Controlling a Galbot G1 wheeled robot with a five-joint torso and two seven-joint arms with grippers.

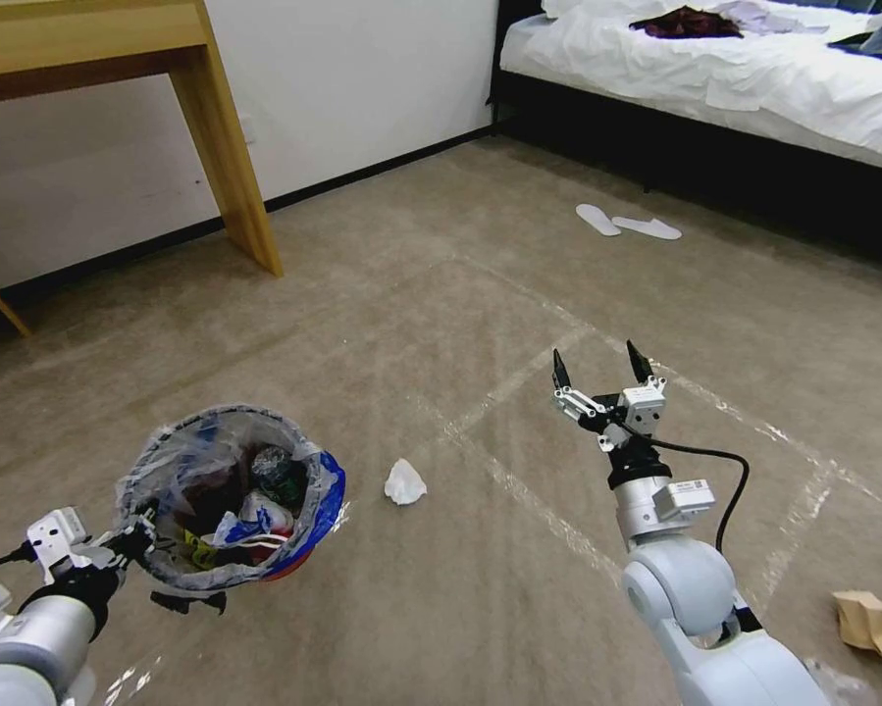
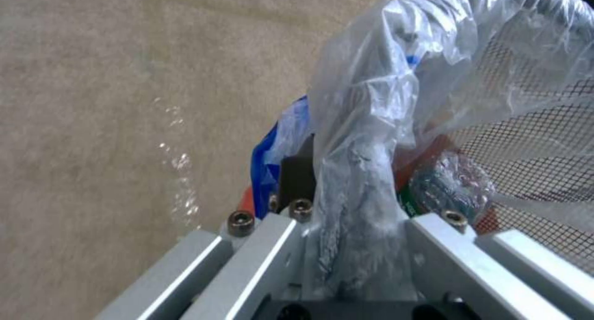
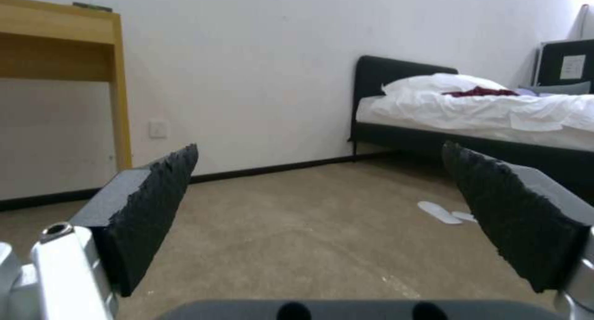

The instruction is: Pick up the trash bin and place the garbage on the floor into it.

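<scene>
My left tool (image 1: 131, 539) pinches the trash bin (image 1: 230, 495) by its rim and bag, up off the floor (image 1: 441, 294). My right tool (image 1: 602, 378) is wide and holds nothing. The white tissue wad (image 1: 404, 482) looks soft and light, so I think a gentle squeeze across its middle works.

No readable text, small label on right arm (image 1: 691, 487) and sign beside bed (image 3: 572, 66) illegible
</scene>
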